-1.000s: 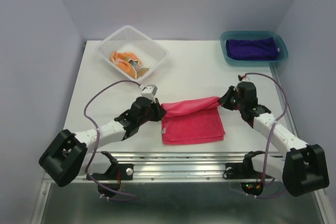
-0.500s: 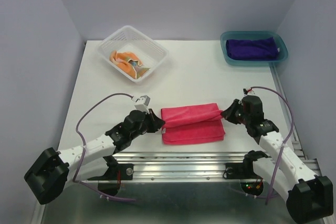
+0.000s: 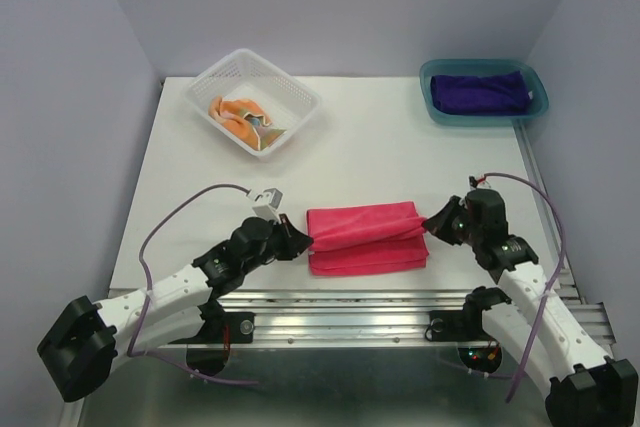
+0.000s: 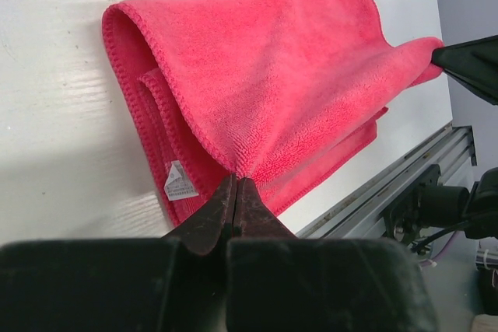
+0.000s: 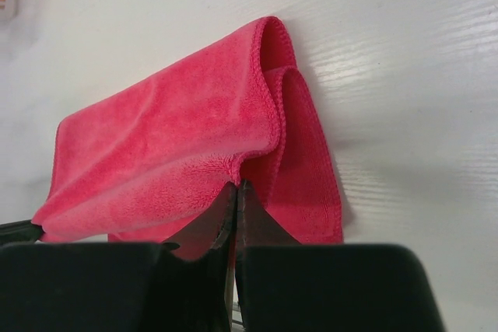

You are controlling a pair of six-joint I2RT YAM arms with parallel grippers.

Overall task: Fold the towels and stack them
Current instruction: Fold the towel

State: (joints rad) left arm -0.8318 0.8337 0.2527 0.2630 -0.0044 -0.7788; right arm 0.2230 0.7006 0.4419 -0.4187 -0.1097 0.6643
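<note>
Left arm (image 3: 170,292), right arm (image 3: 545,312): white links, chunky black joints, a thin purple cable (image 3: 152,230) looping off each, left hand (image 4: 235,183) tapered black.

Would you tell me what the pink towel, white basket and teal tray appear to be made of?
Pink towel: likely microfibre cloth, fuzzy matte pile, stitched hem. White basket: seemingly plastic, open mesh walls. Teal tray: probably smooth, slightly translucent plastic.

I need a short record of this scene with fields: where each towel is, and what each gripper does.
pink towel: folded on the table, top layer pinched at both ends
left gripper: shut on pink towel, left end
right gripper: shut on pink towel, right end
purple towel: in the teal tray, back right
orange towel: crumpled in the white basket, back left
</note>
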